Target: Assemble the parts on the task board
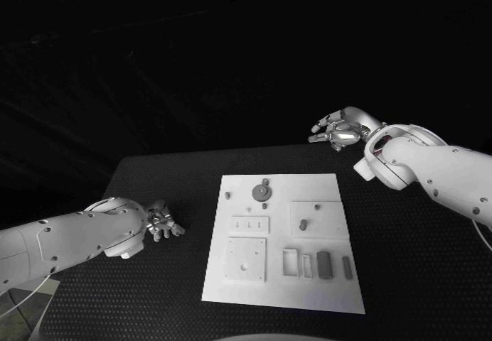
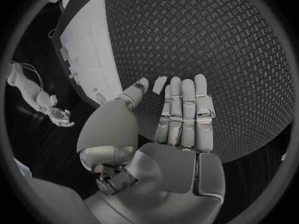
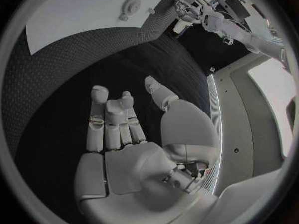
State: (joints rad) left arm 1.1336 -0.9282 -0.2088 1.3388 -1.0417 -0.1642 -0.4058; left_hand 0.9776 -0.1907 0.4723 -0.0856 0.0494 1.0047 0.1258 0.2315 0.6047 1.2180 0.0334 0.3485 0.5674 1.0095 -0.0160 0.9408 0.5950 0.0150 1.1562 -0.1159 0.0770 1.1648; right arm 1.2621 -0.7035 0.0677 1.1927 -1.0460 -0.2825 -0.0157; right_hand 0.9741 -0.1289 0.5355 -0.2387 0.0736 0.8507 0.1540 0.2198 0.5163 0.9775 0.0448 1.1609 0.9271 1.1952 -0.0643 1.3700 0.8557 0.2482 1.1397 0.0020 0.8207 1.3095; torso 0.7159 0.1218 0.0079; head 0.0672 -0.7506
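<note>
The white rectangular task board (image 1: 282, 284) lies flat in the middle of the black textured table (image 1: 153, 284), its long sides running away from the robot and its near edge close to the table's near edge. Bare table surface borders the board on both long sides. On the board, a grey round disc part (image 1: 262, 191) sits near the far edge, a small grey upright peg part (image 1: 303, 225) stands in the square recessed panel at mid-right, and a dark grey rectangular block part (image 1: 324, 264) lies in the row of slots near the near-right corner, beside a narrower grey bar part (image 1: 348, 267). The left hand (image 1: 161, 222) is over the table to the left of the board, well apart from its left edge; in the left wrist view the left hand (image 2: 181, 129) holds nothing, its fingers (image 2: 187, 109) extended straight and side by side with the thumb set apart, above bare table. The right hand (image 1: 338, 131) is beyond the far edge of the table, right of its middle, well apart from the board; in the right wrist view the right hand (image 3: 124, 134) holds nothing, fingers (image 3: 99, 114) partly extended and thumb spread away, with the board's far corner visible beyond it.
</note>
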